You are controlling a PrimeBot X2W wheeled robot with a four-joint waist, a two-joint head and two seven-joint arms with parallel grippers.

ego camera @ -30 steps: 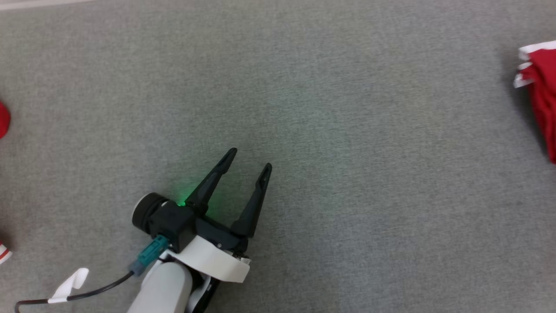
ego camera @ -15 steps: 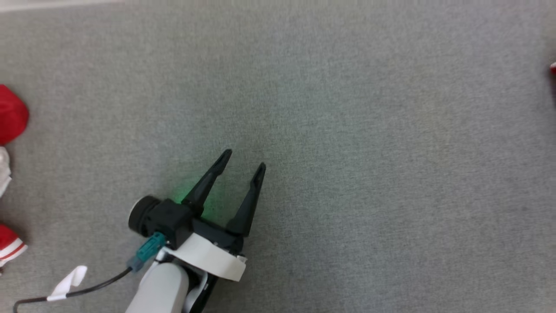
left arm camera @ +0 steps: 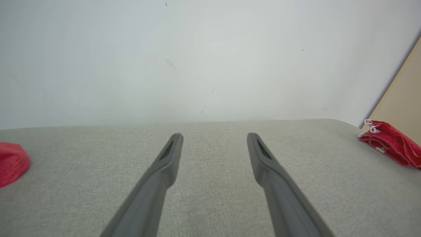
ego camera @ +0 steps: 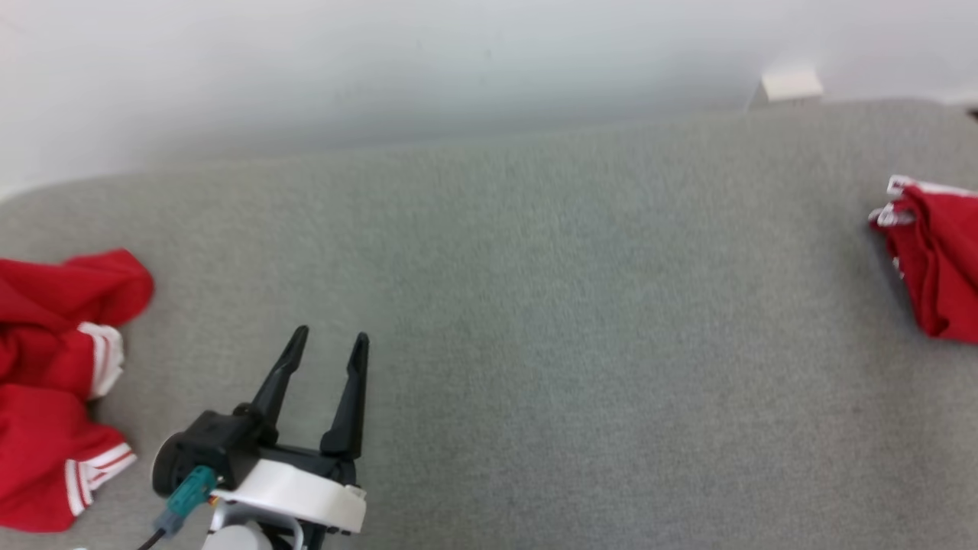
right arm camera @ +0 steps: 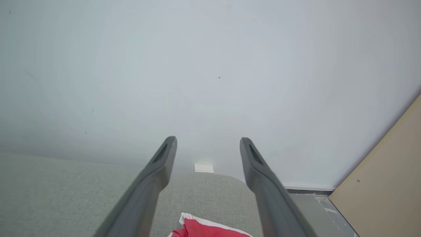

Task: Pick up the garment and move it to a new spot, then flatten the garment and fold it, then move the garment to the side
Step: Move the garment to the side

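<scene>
Two tools gape empty: left tool [ego camera: 331, 334], right tool [right arm camera: 208, 141]. The crumpled garment [ego camera: 53, 298] lies at nine o'clock; a pinch through its seemingly doubled layers could spoil flattening.

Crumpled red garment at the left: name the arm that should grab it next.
Left, probably: the left gripper is open right beside the crumpled garment, while the right gripper, also open, is by the folded red garment opposite.

Crumpled red garment [ego camera: 46, 382] lies left; folded red garment [ego camera: 936, 260] far right.
</scene>
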